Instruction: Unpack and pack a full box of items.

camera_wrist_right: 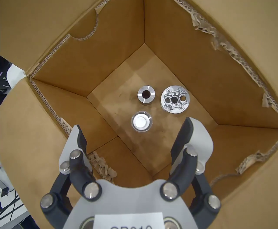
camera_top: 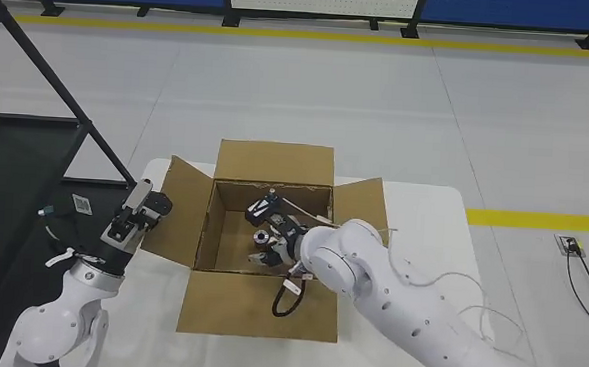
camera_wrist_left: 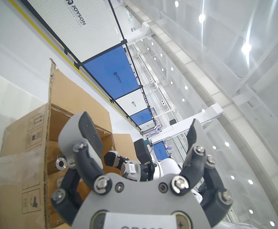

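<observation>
1. Cardboard box [camera_top: 258, 307]: open on white table [camera_top: 413, 210], all four flaps folded outward.
2. Right pincer [camera_wrist_right: 133, 124]: down in box opening, above box floor, fingers spread wide, gripping nothing.
3. On box floor, away from the walls: metal ring [camera_wrist_right: 146, 94]; flat metal disc [camera_wrist_right: 175, 99] with several holes just beside the ring; clear round piece [camera_wrist_right: 141, 122] with white centre near both. None touching the pincer fingers.
4. Left pincer [camera_wrist_left: 140, 118]: outside box, just beside its left-side flap, raised off table, fingers spread, empty.
5. Box rim: torn, ragged corrugated edges. Cardboard scraps [camera_wrist_right: 102, 164] along rim of box.
</observation>
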### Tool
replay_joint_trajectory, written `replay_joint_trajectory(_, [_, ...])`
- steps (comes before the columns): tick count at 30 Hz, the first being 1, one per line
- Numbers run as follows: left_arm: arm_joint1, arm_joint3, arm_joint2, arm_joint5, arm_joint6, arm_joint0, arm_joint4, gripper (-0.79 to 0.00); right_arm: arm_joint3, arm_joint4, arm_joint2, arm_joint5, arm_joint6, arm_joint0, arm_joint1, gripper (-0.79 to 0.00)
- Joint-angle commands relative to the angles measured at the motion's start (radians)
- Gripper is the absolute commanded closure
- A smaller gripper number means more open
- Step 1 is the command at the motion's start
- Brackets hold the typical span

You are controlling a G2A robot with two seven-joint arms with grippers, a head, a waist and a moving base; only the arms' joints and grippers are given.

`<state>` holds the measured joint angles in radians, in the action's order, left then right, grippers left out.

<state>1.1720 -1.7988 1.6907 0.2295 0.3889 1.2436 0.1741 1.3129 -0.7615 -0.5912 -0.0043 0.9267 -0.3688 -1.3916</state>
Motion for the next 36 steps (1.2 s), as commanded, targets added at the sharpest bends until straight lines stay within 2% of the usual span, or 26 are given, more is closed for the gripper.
replay_joint_trajectory(1, [0.0,0.0,0.0,0.0,0.0,0.0,0.0,-0.785,-0.043,-0.003,0.02,0.002,-0.003,0.016,-0.015,-0.785])
replay_joint_trajectory(9, [0.0,0.0,0.0,0.0,0.0,0.0,0.0,-0.785,-0.156,-0.023,0.058,0.023,-0.022,0.044,-0.061,-0.785])
replay_joint_trajectory(11, [0.0,0.0,0.0,0.0,0.0,0.0,0.0,-0.785,-0.175,-0.03,0.063,0.026,-0.019,0.047,-0.07,-0.714])
replay_joint_trajectory(17, [0.0,0.0,0.0,0.0,0.0,0.0,0.0,-0.785,-0.224,-0.044,0.071,0.037,-0.011,0.053,-0.093,-0.603])
replay_joint_trajectory(28, [0.0,0.0,0.0,0.0,0.0,0.0,0.0,-0.785,-0.289,-0.049,0.068,-0.006,-0.003,0.058,-0.125,-0.594])
replay_joint_trajectory(30, [0.0,0.0,0.0,0.0,0.0,0.0,0.0,-0.785,-0.299,-0.05,0.065,-0.011,-0.004,0.057,-0.129,-0.545])
replay_joint_trajectory(32, [0.0,0.0,0.0,0.0,0.0,0.0,0.0,-0.785,-0.307,-0.053,0.063,-0.017,-0.003,0.057,-0.134,-0.366])
replay_joint_trajectory(34, [0.0,0.0,0.0,0.0,0.0,0.0,0.0,-0.785,-0.314,-0.056,0.061,-0.019,-0.003,0.057,-0.138,-0.317])
replay_joint_trajectory(35, [0.0,0.0,0.0,0.0,0.0,0.0,0.0,-0.785,-0.316,-0.059,0.06,-0.024,-0.003,0.057,-0.14,-0.231])
replay_joint_trajectory(36, [0.0,0.0,0.0,0.0,0.0,0.0,0.0,-0.785,-0.317,-0.063,0.059,-0.03,-0.003,0.057,-0.141,-0.179])
